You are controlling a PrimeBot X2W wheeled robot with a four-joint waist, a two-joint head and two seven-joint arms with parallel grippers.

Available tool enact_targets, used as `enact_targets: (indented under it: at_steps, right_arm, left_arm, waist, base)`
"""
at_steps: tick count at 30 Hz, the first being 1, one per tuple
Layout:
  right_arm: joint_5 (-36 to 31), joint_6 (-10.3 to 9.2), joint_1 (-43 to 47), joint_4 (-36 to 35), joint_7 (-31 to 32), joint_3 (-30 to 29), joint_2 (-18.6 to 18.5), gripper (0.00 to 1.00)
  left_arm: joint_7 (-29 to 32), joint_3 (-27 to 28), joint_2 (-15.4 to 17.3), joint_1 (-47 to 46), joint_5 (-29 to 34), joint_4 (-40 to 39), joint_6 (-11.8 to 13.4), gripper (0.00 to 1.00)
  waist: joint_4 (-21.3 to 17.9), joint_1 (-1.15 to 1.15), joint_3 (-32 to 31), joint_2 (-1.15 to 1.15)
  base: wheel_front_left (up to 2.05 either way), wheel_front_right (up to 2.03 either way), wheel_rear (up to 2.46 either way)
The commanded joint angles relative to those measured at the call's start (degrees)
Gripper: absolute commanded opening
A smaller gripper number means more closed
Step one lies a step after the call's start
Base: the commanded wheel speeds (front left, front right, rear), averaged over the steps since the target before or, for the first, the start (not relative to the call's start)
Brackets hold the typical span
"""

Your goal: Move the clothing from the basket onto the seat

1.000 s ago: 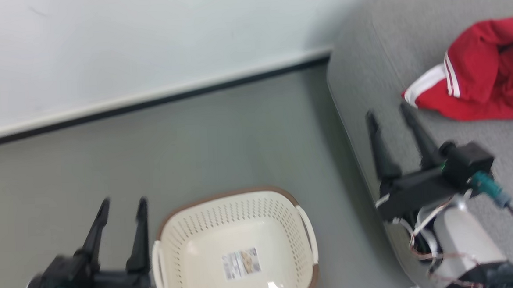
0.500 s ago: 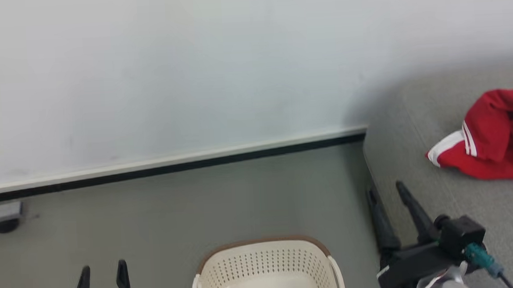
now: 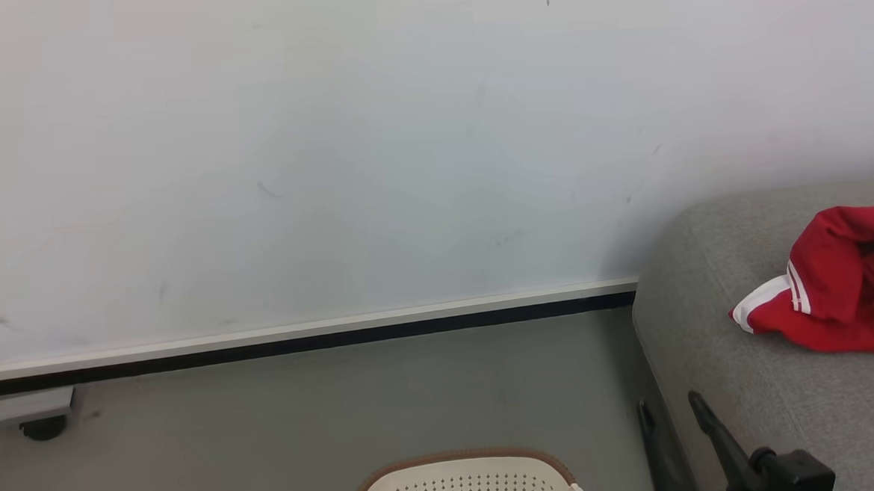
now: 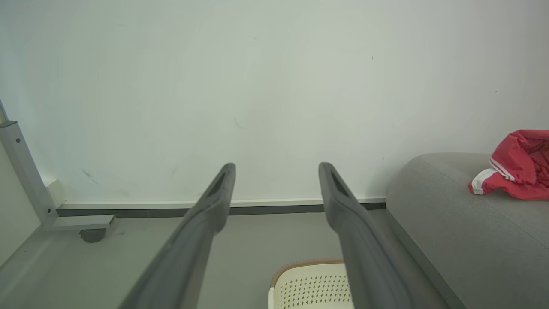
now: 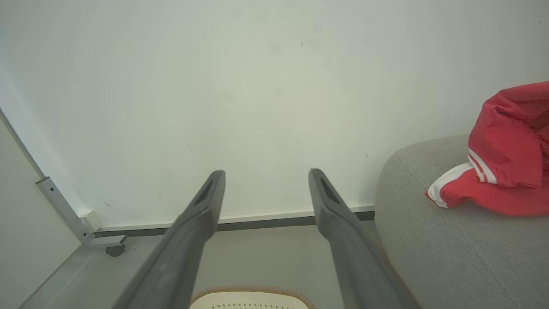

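Running off frame, the clothing [image 3: 843,291] lies on the seat [image 3: 753,416].

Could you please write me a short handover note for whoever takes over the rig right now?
Left claw: open, empty.
Right claw: open, empty, beside the edge of the seat.
Red clothing lies bunched on the seat; the basket stands on the floor between the claws.
Done: that clothing is on the seat.
Left: check the basket, its inside mostly out of frame.

My left gripper [image 4: 276,168] and right gripper [image 5: 266,173] each have two long, tapered, matte dark-grey fingers [image 4: 203,227], slotted near the tips. In the head view, a black block [image 3: 793,474] sits at five o'clock.
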Motion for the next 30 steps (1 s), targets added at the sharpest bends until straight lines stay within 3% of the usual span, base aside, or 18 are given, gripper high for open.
enact_targets:
  at_steps: [1,14,29,30]
  right_arm:
    - [-0.8,0.0,1.7,-0.2,0.0,-0.3,0.5,1.0]
    - [-1.9,0.0,3.9,-0.4,0.0,-0.1,1.0,1.0]
    - [-1.5,0.0,3.5,-0.2,0.0,0.0,0.7,1.0]
    - [-1.6,0.0,3.3,-0.2,0.0,-0.1,0.8,0.0]
  left_arm:
    - [-0.2,0.9,-0.6,1.1,1.3,0.8,-0.7,1.0]
    - [-0.2,4.1,-3.5,1.9,3.7,3.6,-3.8,1.0]
    - [-0.2,4.9,-4.6,1.5,5.0,3.8,-5.4,1.0]
    - [0.0,4.8,-4.6,1.1,4.5,3.9,-5.3,0.0]
  waist:
    - [-0.3,0.01,-0.5,0.0]
    - [-0.7,0.01,-0.4,0.0]
    - [-0.8,0.01,0.7,0.0]
    - [-0.8,0.01,0.7,0.0]
  base:
    - [0.0,0.0,0.0]
    - [0.0,0.0,0.0]
    - [0.0,0.0,0.0]
    - [0.0,0.0,0.0]
